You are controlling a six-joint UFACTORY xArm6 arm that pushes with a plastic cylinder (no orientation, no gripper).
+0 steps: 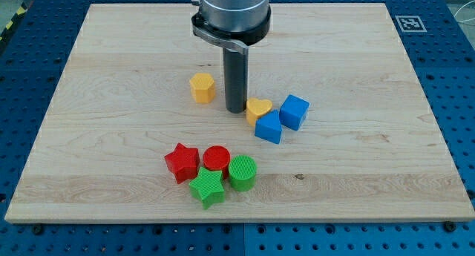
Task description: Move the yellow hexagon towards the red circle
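The yellow hexagon [202,87] sits on the wooden board [111,137], a little left of centre. The red circle [217,159] lies below it, toward the view's bottom, in a tight cluster. My tip [235,110] rests on the board just right of the yellow hexagon, with a small gap between them. It stands close to the left side of a yellow heart [258,108].
A red star [182,162] touches the red circle on its left. A green star [208,187] and a green circle [242,172] sit against it below and right. A blue triangle-like block [269,128] and a blue cube [294,111] lie right of the heart.
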